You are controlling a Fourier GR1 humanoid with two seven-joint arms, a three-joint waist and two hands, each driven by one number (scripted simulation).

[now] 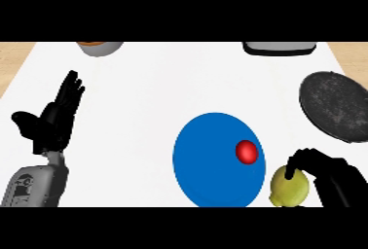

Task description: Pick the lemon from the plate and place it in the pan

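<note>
Right hand (336,176) clamps its fingers (293,164) on the lemon (289,190) beside the blue plate (207,160) holding a red object (247,151).

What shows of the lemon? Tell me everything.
The lemon is a yellow-green oval with smooth-looking skin, standing on end. It shows just off the right rim of the blue plate, near the view's lower edge, well short of the dark pan. The right robot hand curls over its top and right side. Whether it rests on the counter cannot be told.
</note>
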